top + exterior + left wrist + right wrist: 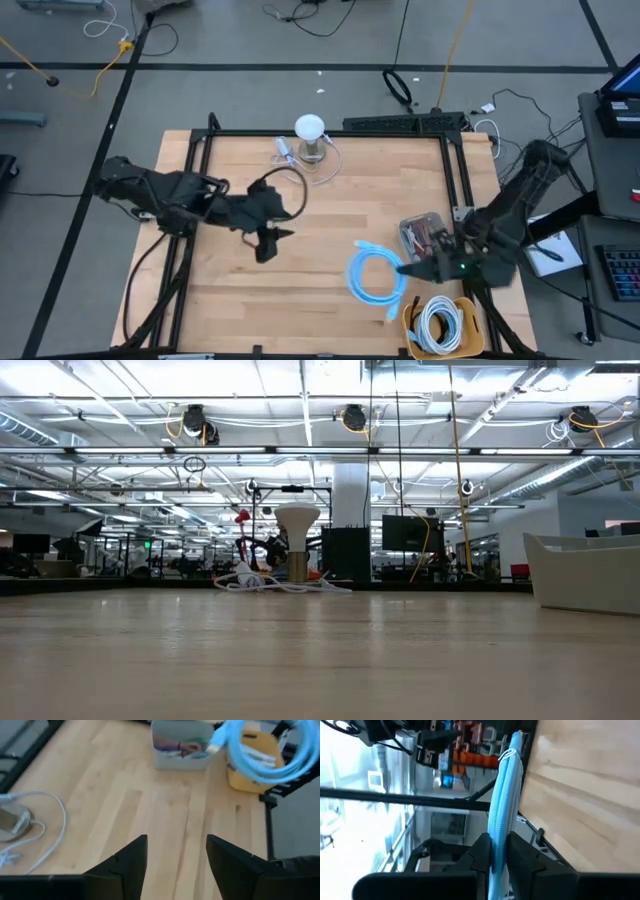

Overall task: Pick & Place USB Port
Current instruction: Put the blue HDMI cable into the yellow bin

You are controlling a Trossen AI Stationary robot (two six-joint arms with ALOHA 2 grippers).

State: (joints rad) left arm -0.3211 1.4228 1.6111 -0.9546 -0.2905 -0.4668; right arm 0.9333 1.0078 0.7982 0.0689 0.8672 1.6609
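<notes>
A light-blue coiled USB cable hangs at the table's near right, held by my right gripper, which is shut on it. The coil also shows in the right wrist view and the left wrist view, where one plug end points toward the clear bin. My left gripper is open and empty over the table's middle left; its fingers show spread in the left wrist view. My right gripper pinches the bundled strands of the coil between its two fingers, on the loop's side toward the table's right edge. The fingers come from the right, nearly level, across the strands. The rest of the loop reaches out past the fingertips; it looks clear of the wood.
A clear bin of small parts stands just beyond the coil. A yellow bin with a white cable stands at the near right corner. A white lamp-like stand with a white cord is at the far middle. Bare wood lies between the arms.
</notes>
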